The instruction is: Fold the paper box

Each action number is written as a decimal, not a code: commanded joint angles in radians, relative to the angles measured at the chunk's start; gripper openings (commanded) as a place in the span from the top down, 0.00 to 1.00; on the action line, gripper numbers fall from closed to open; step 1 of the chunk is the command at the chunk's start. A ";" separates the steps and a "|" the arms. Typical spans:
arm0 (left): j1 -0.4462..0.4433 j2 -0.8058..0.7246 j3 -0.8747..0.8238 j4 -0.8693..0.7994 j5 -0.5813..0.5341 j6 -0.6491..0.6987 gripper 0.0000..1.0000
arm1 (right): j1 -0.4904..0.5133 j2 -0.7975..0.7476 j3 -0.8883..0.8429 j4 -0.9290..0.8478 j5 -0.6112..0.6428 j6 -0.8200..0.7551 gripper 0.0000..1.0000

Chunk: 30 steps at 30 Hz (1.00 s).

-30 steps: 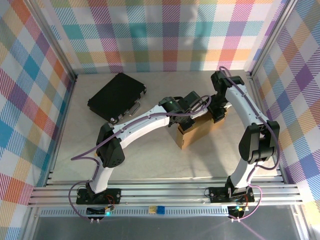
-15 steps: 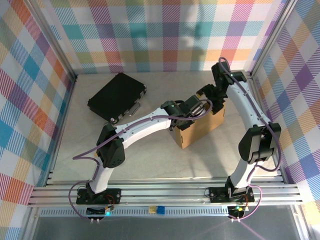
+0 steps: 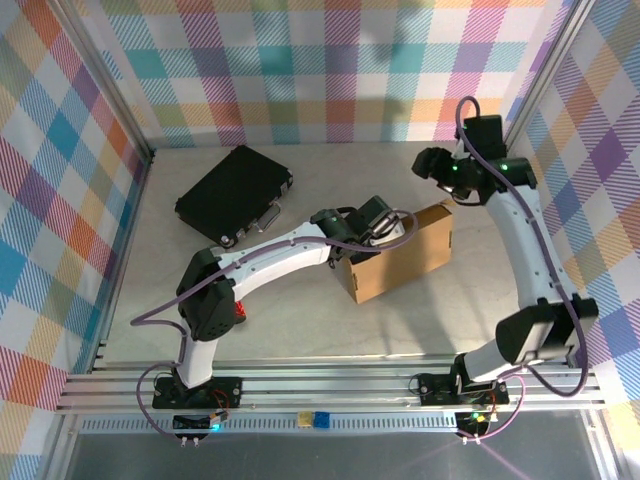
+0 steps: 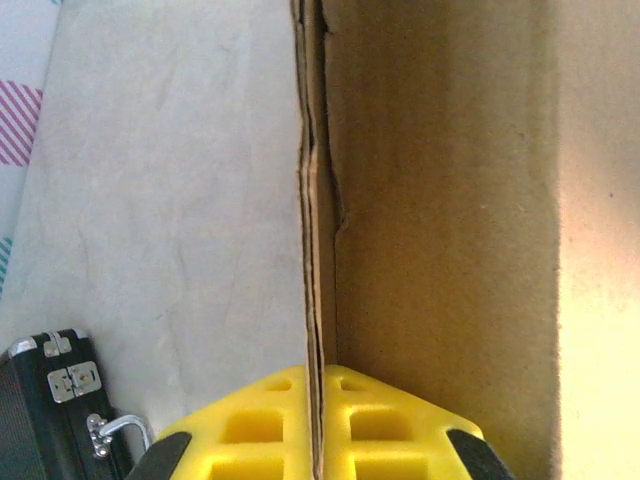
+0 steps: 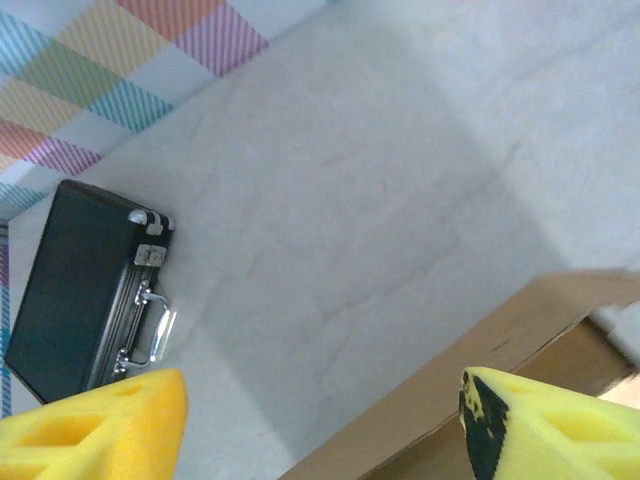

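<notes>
The paper box [image 3: 405, 262], plain brown cardboard, stands open-topped in the middle of the table. My left gripper [image 3: 373, 236] reaches over its near-left corner. In the left wrist view that gripper [image 4: 320, 372] is shut on the thin upright wall of the box [image 4: 440, 200], one yellow finger on each side of the cardboard edge. My right gripper [image 3: 432, 163] hangs above and behind the box's far right corner, apart from it. In the right wrist view it [image 5: 325, 420] stands open with nothing between its fingers, and the box's edge [image 5: 420, 440] lies below.
A black flat case [image 3: 235, 193] with a metal handle lies at the back left, also seen as the case [image 4: 50, 420] and the case [image 5: 85, 290]. Checked walls and metal frame posts close in the table on three sides.
My left gripper has closed onto the box wall. The right arm has let go of the box's far end and risen toward the back right corner.
</notes>
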 commanded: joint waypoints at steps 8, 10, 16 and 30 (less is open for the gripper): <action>0.068 -0.135 -0.155 -0.042 0.122 0.166 1.00 | -0.114 -0.088 -0.221 0.201 -0.278 -0.628 0.46; 0.075 -0.173 -0.191 -0.022 0.140 0.204 1.00 | -0.121 -0.096 -0.253 0.194 -0.323 -0.720 0.47; 0.111 -0.233 -0.237 -0.019 0.176 0.257 1.00 | -0.133 -0.097 -0.318 0.164 -0.481 -0.909 0.48; 0.191 -0.294 -0.309 -0.039 0.228 0.275 1.00 | -0.140 -0.096 -0.378 0.082 -0.564 -1.139 0.60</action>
